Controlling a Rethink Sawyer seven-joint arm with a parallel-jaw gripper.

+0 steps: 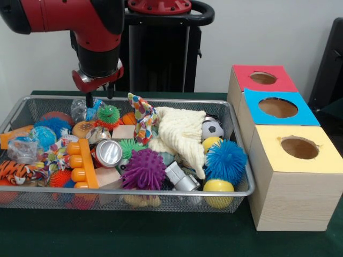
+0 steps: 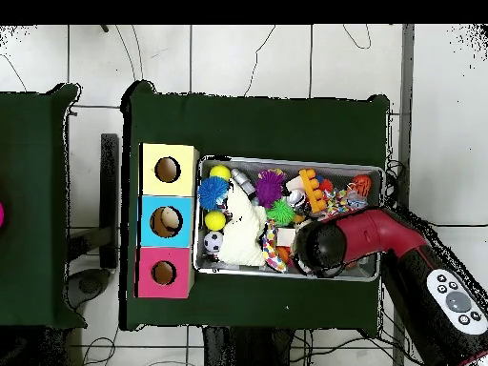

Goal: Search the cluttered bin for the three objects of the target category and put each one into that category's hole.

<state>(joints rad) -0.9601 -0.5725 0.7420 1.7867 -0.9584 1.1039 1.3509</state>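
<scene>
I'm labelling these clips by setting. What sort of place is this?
Probably a robotics lab: a robot arm over a wire bin of toys, three colour-topped boxes with holes, and cables on a tiled floor.

- Arm — red and black — reaches in from upper left, wrist pointing straight down.
- Gripper hangs low, its two dark fingers wide open.

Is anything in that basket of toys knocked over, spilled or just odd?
Nothing has spilled: everything sits inside the wire bin, and the three boxes stand in a tidy row. The only odd bits are a crushed-looking silver can lying on its side and a cream cloth draped loosely over the toys.
</scene>
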